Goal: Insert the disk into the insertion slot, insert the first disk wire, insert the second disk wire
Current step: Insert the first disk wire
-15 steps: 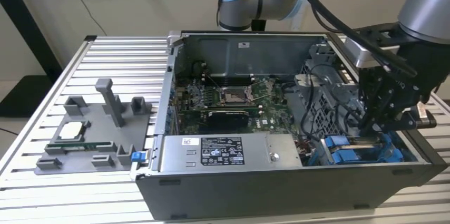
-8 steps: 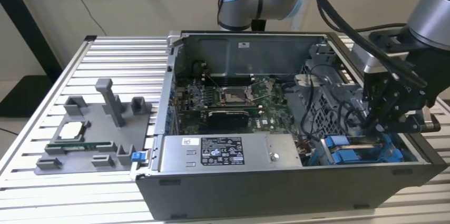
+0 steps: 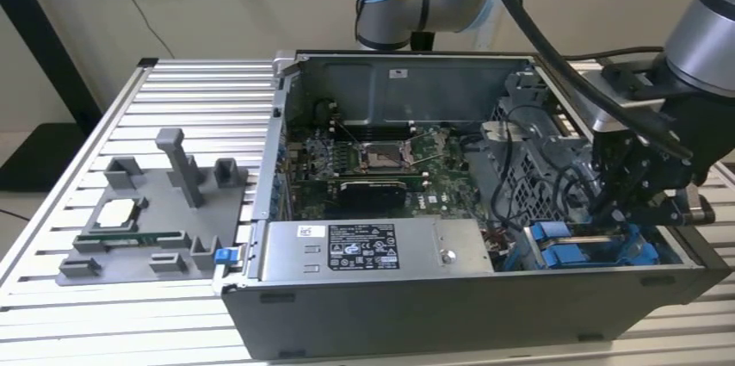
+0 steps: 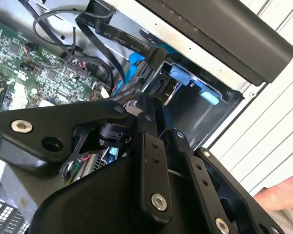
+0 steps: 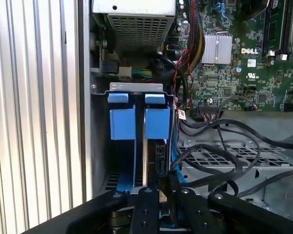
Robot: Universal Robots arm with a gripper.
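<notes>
Ribbed aluminium table (image 3: 195, 99) with the open PC case (image 3: 460, 314) on it.

Exterior view: grey fixture (image 3: 184, 211) at frame left, labelled power supply (image 3: 361, 250) along the case's front. The gripper (image 3: 629, 211) is low in the case's lower-right corner, over the insertion slot (image 3: 580, 254).

Second wrist view adds black cables (image 4: 112, 36) running toward the insertion slot (image 4: 205, 109), just beyond the gripper (image 4: 142, 105).

First wrist view looks straight into the insertion slot (image 5: 136, 87). The disk (image 5: 145, 161) seems seated edge-on between blue rails (image 5: 122, 122), with the gripper (image 5: 160, 189) just beside it. Clamped or released: can't tell.
</notes>
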